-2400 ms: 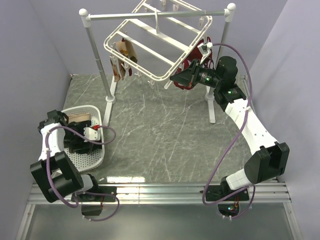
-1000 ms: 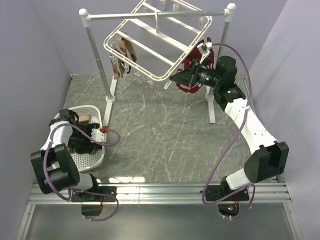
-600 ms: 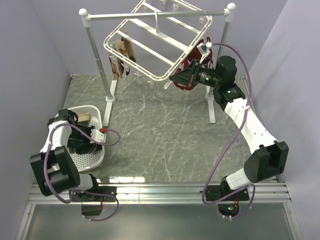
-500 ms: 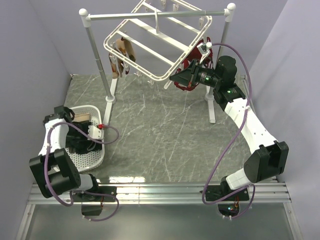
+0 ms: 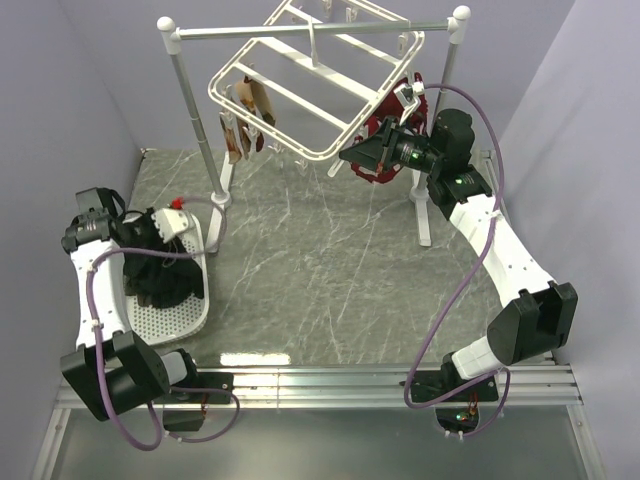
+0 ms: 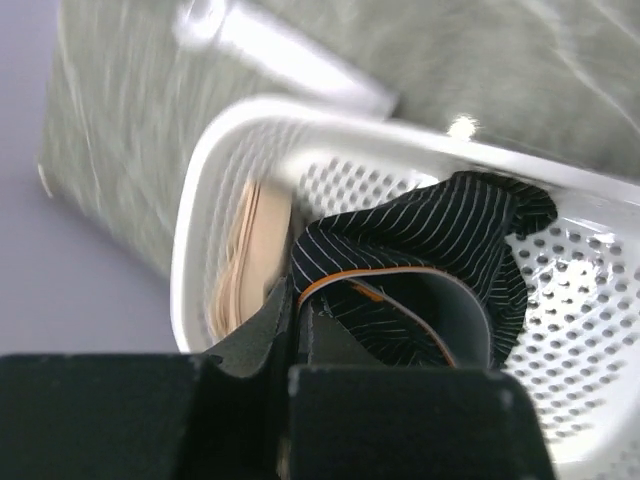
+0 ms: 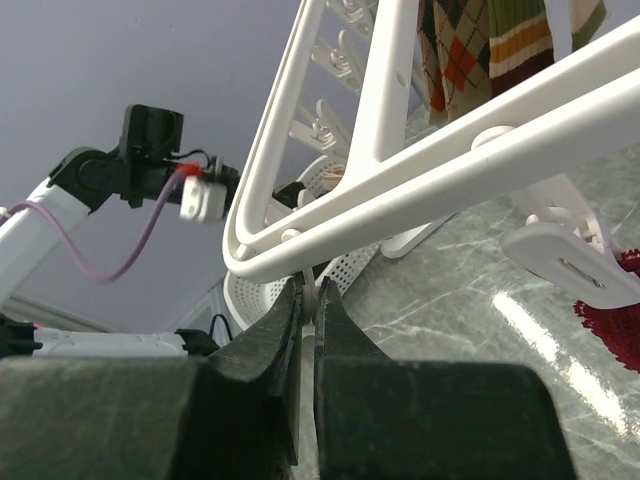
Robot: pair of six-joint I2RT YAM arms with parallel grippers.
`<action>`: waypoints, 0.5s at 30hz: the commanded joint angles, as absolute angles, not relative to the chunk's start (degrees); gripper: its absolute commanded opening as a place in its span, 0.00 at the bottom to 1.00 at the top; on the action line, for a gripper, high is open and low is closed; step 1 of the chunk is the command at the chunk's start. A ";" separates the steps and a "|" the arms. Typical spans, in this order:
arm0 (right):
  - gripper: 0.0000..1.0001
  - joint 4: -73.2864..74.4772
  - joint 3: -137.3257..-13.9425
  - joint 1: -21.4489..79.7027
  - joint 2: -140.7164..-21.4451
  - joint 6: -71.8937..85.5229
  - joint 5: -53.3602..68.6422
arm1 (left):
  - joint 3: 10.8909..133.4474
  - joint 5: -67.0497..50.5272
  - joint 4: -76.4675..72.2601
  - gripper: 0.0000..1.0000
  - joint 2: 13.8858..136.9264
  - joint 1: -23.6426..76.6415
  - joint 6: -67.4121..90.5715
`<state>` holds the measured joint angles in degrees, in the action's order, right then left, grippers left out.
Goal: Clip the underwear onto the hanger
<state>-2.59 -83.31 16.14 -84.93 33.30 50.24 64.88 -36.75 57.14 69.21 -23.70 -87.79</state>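
Observation:
The underwear (image 6: 430, 240) is black with thin pale stripes and an orange-edged waistband. My left gripper (image 6: 298, 305) is shut on its waistband. In the top view the left gripper (image 5: 155, 238) holds the underwear (image 5: 165, 272) partly lifted, with the rest draped in the white basket (image 5: 185, 315). The hanger (image 5: 310, 90), a white barred frame, hangs tilted from the rail. My right gripper (image 5: 347, 155) is at its near corner, shut on a small dangling clip (image 7: 311, 282) under the hanger's (image 7: 450, 150) edge.
A white two-post rail stand (image 5: 180, 90) carries the hanger. A tan-and-red argyle garment (image 5: 245, 115) is clipped at the frame's left and a dark red bra (image 5: 385, 130) at its right. A tan item (image 6: 245, 260) lies in the perforated basket (image 6: 600, 340). Purple walls close both sides.
My left gripper has shut on the underwear in the basket and moved up and back-left, pulling the garment up. The right arm has stayed at the hanger's corner.

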 commanded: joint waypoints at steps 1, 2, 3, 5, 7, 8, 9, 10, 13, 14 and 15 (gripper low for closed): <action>0.00 -2.99 -86.05 16.00 -85.52 33.05 50.10 | 64.68 -25.97 45.18 0.00 69.25 -24.43 -57.12; 0.00 -3.08 -86.04 15.91 -85.60 33.05 50.10 | 65.12 -23.93 45.18 0.00 69.87 -25.56 -54.17; 0.00 -3.08 -85.96 15.91 -85.52 33.13 50.10 | 65.39 -21.82 44.48 0.00 70.40 -26.10 -50.57; 0.00 -3.16 -85.87 16.00 -85.61 33.31 50.10 | 65.57 -15.77 44.73 0.00 71.63 -26.89 -40.20; 0.00 -3.08 -85.96 16.00 -85.61 33.31 50.10 | 64.52 -10.84 43.25 0.00 71.89 -27.25 -28.47; 0.00 -2.99 -86.04 16.00 -85.78 33.22 50.10 | 63.73 -8.72 42.81 0.00 71.63 -27.33 -24.65; 0.00 -2.73 -86.22 16.00 -85.78 33.14 50.10 | 63.11 -7.66 42.89 0.00 71.54 -27.42 -21.56; 0.00 -2.72 -86.31 15.91 -85.96 33.05 50.18 | 61.63 -8.26 43.50 0.00 71.11 -27.33 -17.53; 0.00 -2.64 -86.48 16.00 -86.31 33.05 50.19 | 56.53 -11.07 41.85 0.00 70.23 -25.76 -11.54; 0.00 -2.64 -86.48 15.91 -86.48 33.05 50.19 | 55.21 -11.25 40.27 0.00 70.22 -23.92 -10.73; 0.00 -2.72 -86.40 15.91 -86.57 33.05 50.19 | 54.85 -10.12 39.99 0.00 70.75 -22.86 -9.94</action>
<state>-2.44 -83.77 16.14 -85.76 33.36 50.68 57.12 -12.08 42.70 71.64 -25.78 -21.67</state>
